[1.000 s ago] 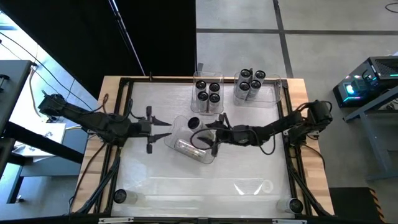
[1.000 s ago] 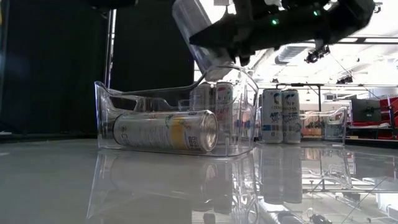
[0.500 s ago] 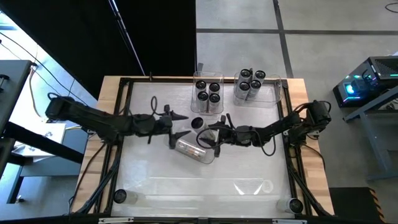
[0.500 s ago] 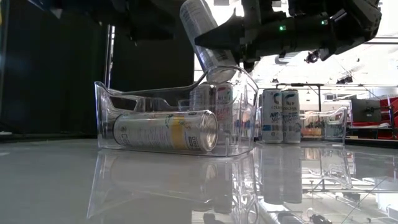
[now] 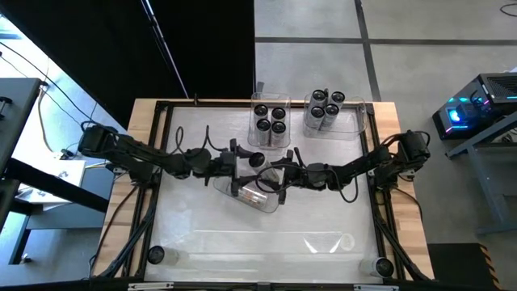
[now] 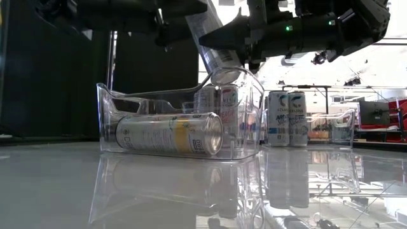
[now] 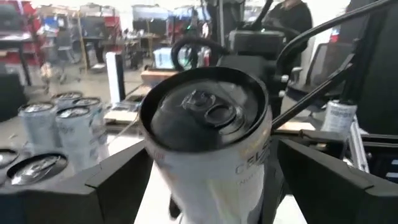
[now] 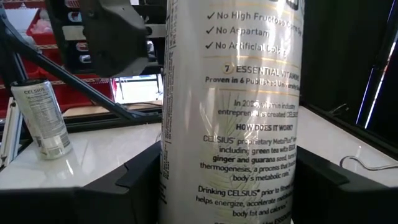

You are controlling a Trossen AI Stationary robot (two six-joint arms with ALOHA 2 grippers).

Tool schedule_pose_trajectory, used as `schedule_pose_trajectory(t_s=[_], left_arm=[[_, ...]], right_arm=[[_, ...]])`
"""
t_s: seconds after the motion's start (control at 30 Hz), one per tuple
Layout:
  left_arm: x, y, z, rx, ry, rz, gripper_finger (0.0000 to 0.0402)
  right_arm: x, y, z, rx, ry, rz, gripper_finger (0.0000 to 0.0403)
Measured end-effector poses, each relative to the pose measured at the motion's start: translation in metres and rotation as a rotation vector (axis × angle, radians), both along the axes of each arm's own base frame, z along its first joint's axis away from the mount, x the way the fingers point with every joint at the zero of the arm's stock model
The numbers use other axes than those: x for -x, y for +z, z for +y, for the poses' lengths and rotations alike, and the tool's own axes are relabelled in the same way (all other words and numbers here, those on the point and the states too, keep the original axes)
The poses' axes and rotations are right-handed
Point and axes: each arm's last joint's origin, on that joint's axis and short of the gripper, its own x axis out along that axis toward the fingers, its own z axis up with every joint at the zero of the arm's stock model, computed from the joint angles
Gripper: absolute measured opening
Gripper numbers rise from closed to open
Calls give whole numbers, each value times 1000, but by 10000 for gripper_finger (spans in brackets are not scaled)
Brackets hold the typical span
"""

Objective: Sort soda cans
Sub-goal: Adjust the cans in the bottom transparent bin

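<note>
Can (image 6: 206,38) in right gripper (image 5: 271,172) above tray rim (image 6: 245,73)

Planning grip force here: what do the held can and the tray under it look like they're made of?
Held can: likely thin metal, glossy printed side, dark top with pull tab in the left wrist view. Tray: clear, rigid-looking plastic; the lying can shows through its wall.
</note>
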Motion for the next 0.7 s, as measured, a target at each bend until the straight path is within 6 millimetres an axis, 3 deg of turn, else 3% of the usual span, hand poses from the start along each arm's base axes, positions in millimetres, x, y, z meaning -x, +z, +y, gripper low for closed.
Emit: schedule_pose_trajectory(t_s=[0.2, 0.43, 0.7], left_arm=[[-5, -3, -2, -5, -54, -36, 318], [-5, -3, -2, -24, -53, -36, 232], [-5, -7, -3, -44, -57, 5, 229]], right_arm=[[0, 0, 1, 8, 8, 3, 248], [0, -1, 1, 17, 16, 14, 248], [-1, -7, 0, 23, 30, 81, 265]])
